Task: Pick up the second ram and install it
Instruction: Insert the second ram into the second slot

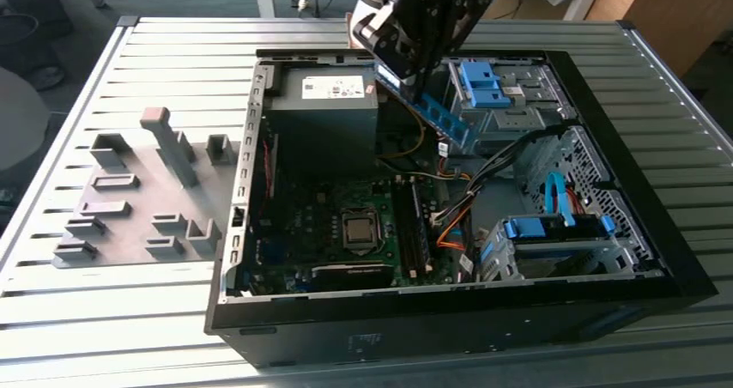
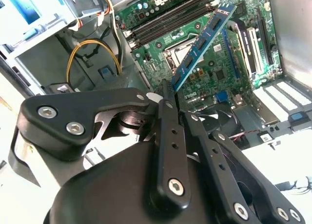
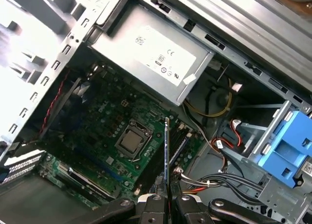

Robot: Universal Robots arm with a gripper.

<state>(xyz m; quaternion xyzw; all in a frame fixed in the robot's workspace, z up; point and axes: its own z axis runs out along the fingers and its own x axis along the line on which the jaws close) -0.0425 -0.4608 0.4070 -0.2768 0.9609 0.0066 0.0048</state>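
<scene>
Second wrist view: fingers (image 2: 168,95) apparently clamped on the second ram (image 2: 202,41), above the motherboard (image 2: 234,63)

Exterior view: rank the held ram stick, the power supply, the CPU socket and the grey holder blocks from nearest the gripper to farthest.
From the gripper:
1. Second ram, clamped in it, above the case.
2. Power supply, just beside, toward the exterior view's left.
3. CPU socket, lower, on the motherboard.
4. Grey holder blocks, outside the case, far left.

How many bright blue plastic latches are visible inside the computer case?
2. One blue latch sits on the far drive bay beside the gripper; the other blue latch is on the near bay. More may be hidden.
</scene>
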